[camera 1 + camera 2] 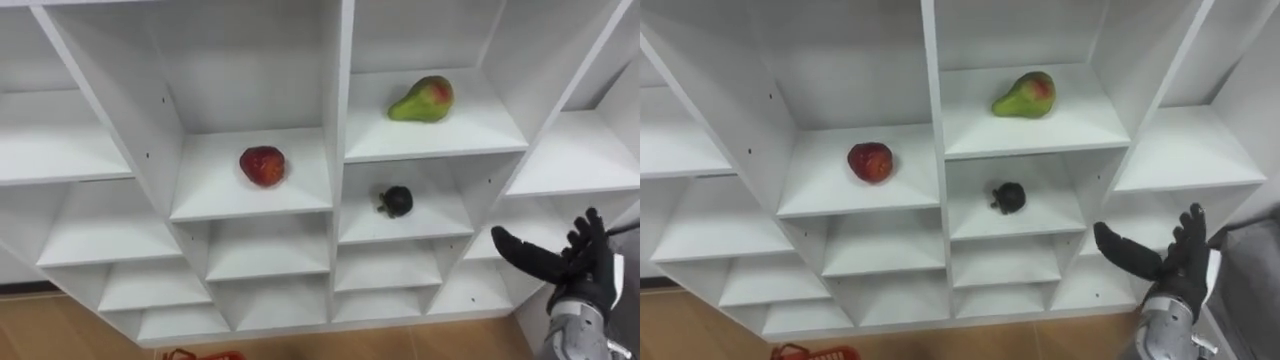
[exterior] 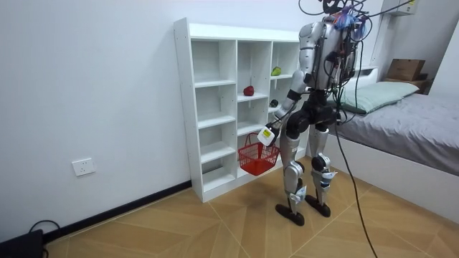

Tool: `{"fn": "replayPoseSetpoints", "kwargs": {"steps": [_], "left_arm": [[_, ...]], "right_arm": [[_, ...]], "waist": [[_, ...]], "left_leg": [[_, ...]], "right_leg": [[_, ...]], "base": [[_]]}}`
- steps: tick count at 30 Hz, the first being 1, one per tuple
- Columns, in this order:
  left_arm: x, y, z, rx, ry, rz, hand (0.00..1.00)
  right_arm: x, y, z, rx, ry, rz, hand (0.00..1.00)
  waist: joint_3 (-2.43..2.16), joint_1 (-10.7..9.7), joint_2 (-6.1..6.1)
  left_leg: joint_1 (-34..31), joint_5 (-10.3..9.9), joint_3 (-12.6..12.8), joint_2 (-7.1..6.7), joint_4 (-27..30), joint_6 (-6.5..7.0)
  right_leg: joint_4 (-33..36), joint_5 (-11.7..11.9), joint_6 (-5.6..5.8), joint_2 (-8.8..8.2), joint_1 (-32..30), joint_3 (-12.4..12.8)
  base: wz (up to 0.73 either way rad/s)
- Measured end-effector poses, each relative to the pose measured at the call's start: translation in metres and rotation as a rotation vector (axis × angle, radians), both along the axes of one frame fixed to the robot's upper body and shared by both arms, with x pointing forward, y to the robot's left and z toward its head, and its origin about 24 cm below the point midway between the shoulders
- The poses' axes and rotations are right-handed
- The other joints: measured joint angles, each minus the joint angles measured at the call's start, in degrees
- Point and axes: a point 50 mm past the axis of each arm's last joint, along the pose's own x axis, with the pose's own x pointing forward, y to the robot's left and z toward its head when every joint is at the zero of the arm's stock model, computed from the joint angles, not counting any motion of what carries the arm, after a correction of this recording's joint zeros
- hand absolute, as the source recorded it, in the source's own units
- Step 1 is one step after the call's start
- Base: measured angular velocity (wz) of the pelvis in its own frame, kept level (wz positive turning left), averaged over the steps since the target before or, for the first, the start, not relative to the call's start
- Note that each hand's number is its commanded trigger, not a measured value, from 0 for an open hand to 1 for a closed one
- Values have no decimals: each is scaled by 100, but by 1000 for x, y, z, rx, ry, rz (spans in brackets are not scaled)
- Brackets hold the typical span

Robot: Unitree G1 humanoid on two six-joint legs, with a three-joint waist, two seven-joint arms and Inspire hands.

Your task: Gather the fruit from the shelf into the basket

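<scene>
The robot stood upright on the wooden floor [image 2: 215, 229], close before the white closet [image 1: 339, 100] and facing it, with a bed [image 2: 416, 122] behind it at the room view's right.

Nearest to the head camera, the right hand [image 1: 585, 268] was raised at the lower right of the eye views. Its fingers were straight and spread and its thumb pointed left, and it held nothing. It hovered in front of the lower compartments of the right-hand column, touching neither shelf nor fruit.

The left hand [image 2: 267, 136] hung low at the robot's side in the room view. The red wire basket [image 2: 258, 158] dangled from it clear of the floor, the hand closed round the handle as far as that distant view allowed. In the eye views only the top of the basket showed, at the bottom edge.

All the fruit lay in the closet, none in either hand, and I could see none in the basket:
- A small dark round fruit [image 1: 397, 201] sat on a middle shelf, up and to the left of the open right hand and apart from it.
- A red apple [image 1: 262, 165] lay alone in the neighbouring compartment to the left, a little higher.
- A green pear [image 1: 422, 99] with a red blush lay on its side farthest up, in the compartment directly above the dark fruit.
</scene>
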Motion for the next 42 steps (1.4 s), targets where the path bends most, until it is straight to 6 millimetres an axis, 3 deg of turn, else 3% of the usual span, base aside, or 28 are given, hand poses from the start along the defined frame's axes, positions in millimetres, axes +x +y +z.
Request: {"fn": "replayPoseSetpoints", "kwargs": {"steps": [5,13,20,27,42], "left_arm": [[5,-2,0,-11,-9,-21,100],[10,-3,0,-21,-19,-50,100],[10,-4,0,-27,-20,-55,100],[9,-7,-1,-32,-13,-69,100],[10,-10,-1,-32,-15,-94,100]], "right_arm": [[14,14,31,-85,-130,59,0],[22,26,57,-129,-255,102,0],[30,31,86,-248,-358,163,0],[31,32,90,-345,-352,165,0],[31,37,102,-360,-409,172,0]], "waist": [[15,10,-13],[52,165,-26],[30,165,8],[27,187,14],[59,207,-20]], "left_leg": [[-89,0,8,0,-4,0],[-127,0,-6,1,-57,-1],[-172,2,-18,1,-58,-2],[-161,3,-14,3,-56,-2],[-140,4,9,16,-55,-3]], "right_leg": [[-4,0,0,2,-93,-5],[0,5,4,5,-147,-41],[2,6,3,3,-190,-78],[22,6,3,4,-202,-62],[83,6,3,16,-220,-23]], "base": [[0],[0],[0],[-1],[-1]]}}
